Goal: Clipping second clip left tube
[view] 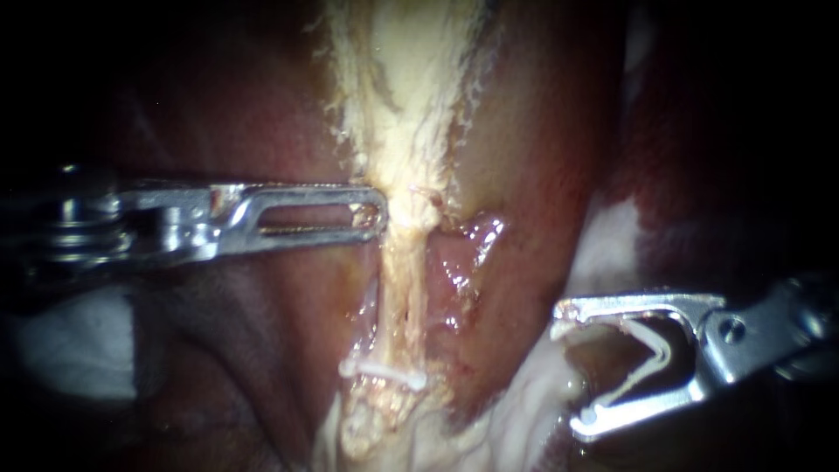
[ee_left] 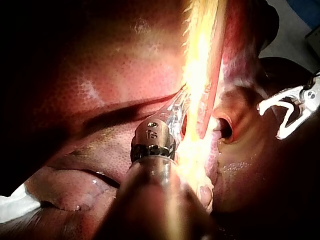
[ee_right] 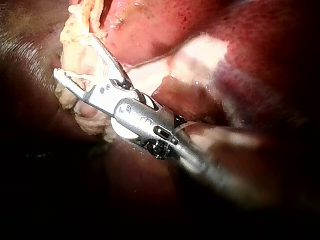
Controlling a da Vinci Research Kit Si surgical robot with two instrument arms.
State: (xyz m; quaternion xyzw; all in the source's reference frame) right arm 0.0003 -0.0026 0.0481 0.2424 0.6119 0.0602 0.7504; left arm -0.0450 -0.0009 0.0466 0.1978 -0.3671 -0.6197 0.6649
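**Left instrument** (view: 377, 214): the shaft enters from the left edge of the endoscope view and lies nearly level, with the wrist joint in shadow near that edge. The end effector is a slotted pair of jaws seen flat-on. The jaws lie together and their tips nip pale tissue (view: 411, 205). In the left wrist view the jaws reach straight ahead of a ridged, barrel-shaped wrist.

**Right instrument** (view: 570, 369): the shaft enters from the right edge, lower than the left instrument and well apart from it. The jaws stand spread in a wide V, each seating one leg of a white clip (view: 660, 350). The right wrist view shows the same spread ahead of a pinned hinge.
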